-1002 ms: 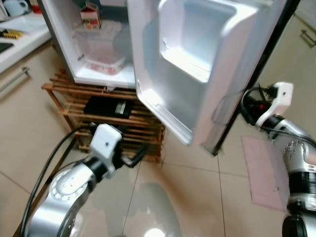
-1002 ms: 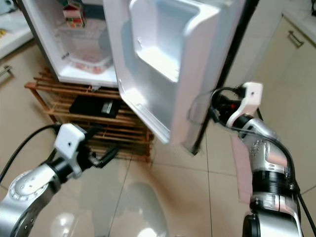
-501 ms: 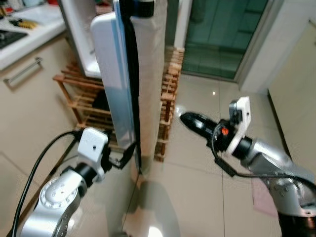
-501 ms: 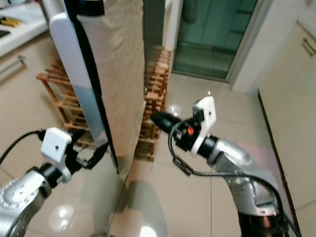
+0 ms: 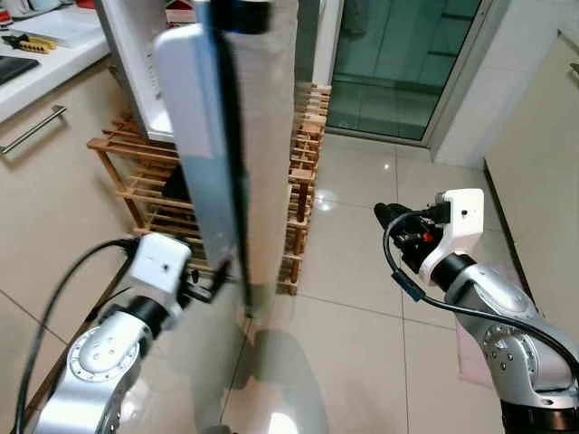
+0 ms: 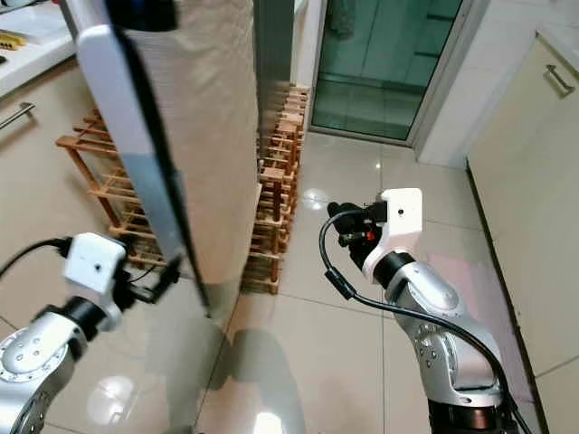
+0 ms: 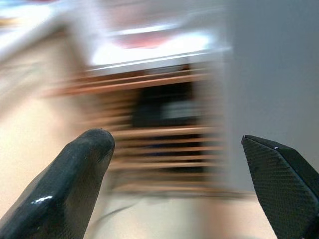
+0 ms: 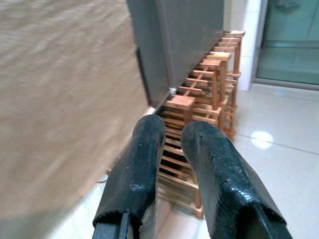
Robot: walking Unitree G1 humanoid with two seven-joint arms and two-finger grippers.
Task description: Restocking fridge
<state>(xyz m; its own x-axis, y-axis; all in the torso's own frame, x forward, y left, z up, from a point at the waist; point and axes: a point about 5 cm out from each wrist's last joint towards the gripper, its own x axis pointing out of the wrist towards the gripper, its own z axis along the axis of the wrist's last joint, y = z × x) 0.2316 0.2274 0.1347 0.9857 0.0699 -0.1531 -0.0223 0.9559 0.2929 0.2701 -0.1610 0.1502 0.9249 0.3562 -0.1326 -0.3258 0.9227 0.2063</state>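
Right hand [image 6: 342, 224] beside beige textured fridge door [image 6: 204, 136]

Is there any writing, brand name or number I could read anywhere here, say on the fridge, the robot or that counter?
None can be read.
Fridge door: plain beige outside, no badge or lettering.
White camera blocks on the wrists by the left pincer and right pincer: blank.
Items on the counter: too small to tell whether they carry print.
Left wrist view: too blurred to read anything.
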